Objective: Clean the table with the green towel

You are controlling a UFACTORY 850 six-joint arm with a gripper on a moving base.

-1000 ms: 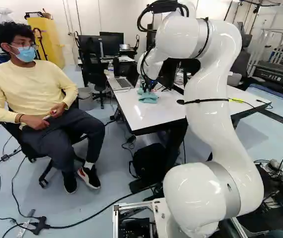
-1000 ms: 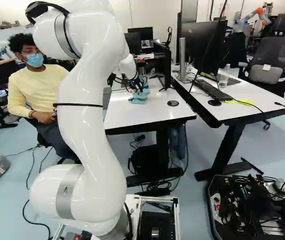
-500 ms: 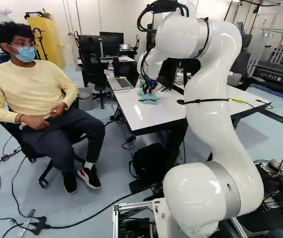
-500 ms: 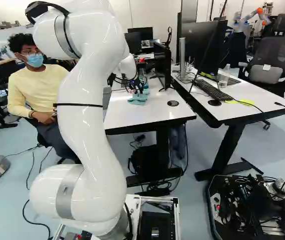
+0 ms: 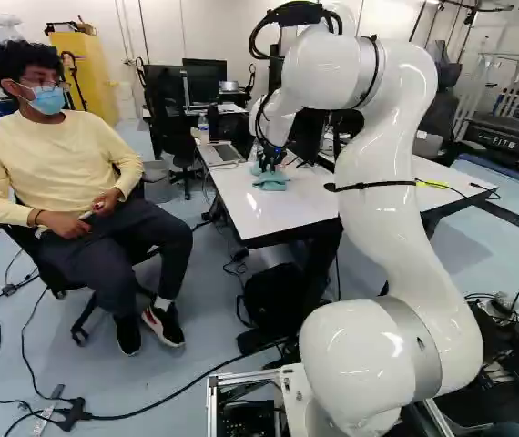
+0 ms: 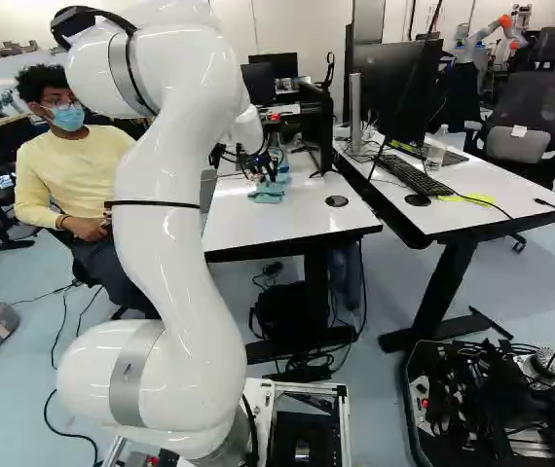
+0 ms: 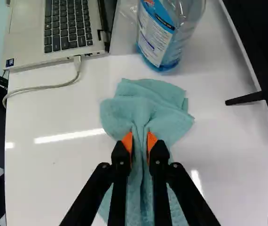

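Note:
At the far end of the white table [image 5: 269,214], my gripper [image 5: 271,160] is down at the green towel [image 5: 271,182]. The right base view shows the gripper [image 6: 264,177] at the same towel [image 6: 269,195]. In the wrist view the gripper [image 7: 140,147] is shut on a bunched fold of the towel [image 7: 145,106], an orange pad on each side of it. Cloth spreads ahead of the fingers and beneath them, lying on the tabletop [image 7: 54,165]. The underside of the towel is hidden.
Ahead of the towel stands a bottle of blue liquid [image 7: 160,35]. A laptop [image 7: 59,26] with a cable [image 7: 44,87] lies nearby, and a monitor [image 7: 265,56] stands on the other side. A second table holds a keyboard [image 6: 416,176]. Another robot [image 6: 492,29] stands far back.
The arm has shifted slightly left in the left base view, the gripper and gripped towel moving a little with it. The base has stayed put.

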